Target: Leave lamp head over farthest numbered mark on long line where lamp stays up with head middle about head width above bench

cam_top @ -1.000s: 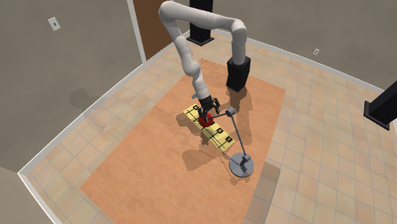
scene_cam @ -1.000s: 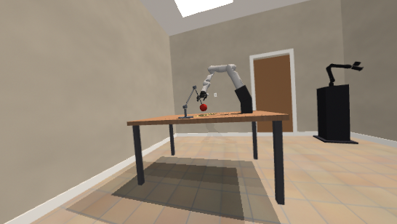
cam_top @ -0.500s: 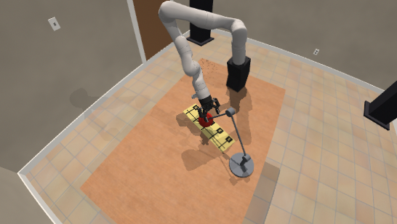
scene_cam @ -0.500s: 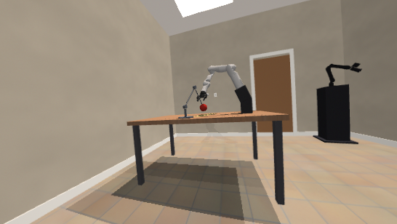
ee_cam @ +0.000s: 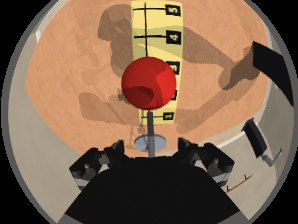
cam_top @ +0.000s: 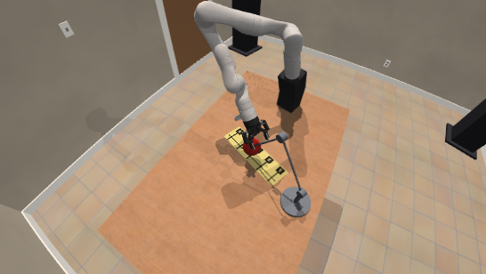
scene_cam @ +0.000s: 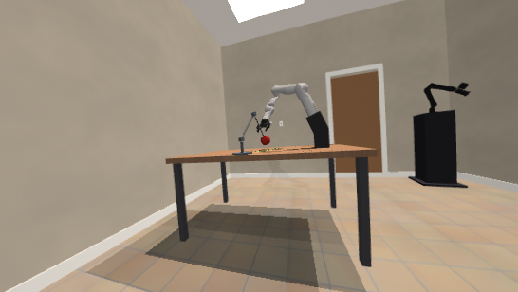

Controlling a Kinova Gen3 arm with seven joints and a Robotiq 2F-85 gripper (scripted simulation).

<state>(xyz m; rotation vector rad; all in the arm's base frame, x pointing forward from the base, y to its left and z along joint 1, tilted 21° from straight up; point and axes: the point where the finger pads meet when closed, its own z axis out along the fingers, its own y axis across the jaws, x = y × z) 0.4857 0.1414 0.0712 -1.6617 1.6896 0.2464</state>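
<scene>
In the top view the jaws (cam_top: 255, 132) sit near the centre of the frame, spread wide and released, gripping nothing. The red lamp head (cam_top: 251, 146) hangs just below and slightly left of them, free of both fingers, which stand out to either side of the lamp's thin grey rod. In the wrist view the head (ee_cam: 149, 83) fills the middle of the frame, with the finger pads well apart at the lower left and lower right and the rod running down between them.

The head floats above the yellow marked strip (cam_top: 256, 157), which lies diagonally on the counter (cam_top: 178, 196) from centre towards lower right. In the wrist view it covers the middle marks of the strip (ee_cam: 154, 30), two marks showing above it; the numbers are too small to read.

From the head the rod runs right to the elbow joint (cam_top: 281, 138), then down to the round grey base (cam_top: 295, 201) at lower right of centre. In the exterior view the head (scene_cam: 265, 139) hangs clear above the counter (scene_cam: 294, 154). The black arm pedestal (cam_top: 291, 90) stands above and to the right.
</scene>
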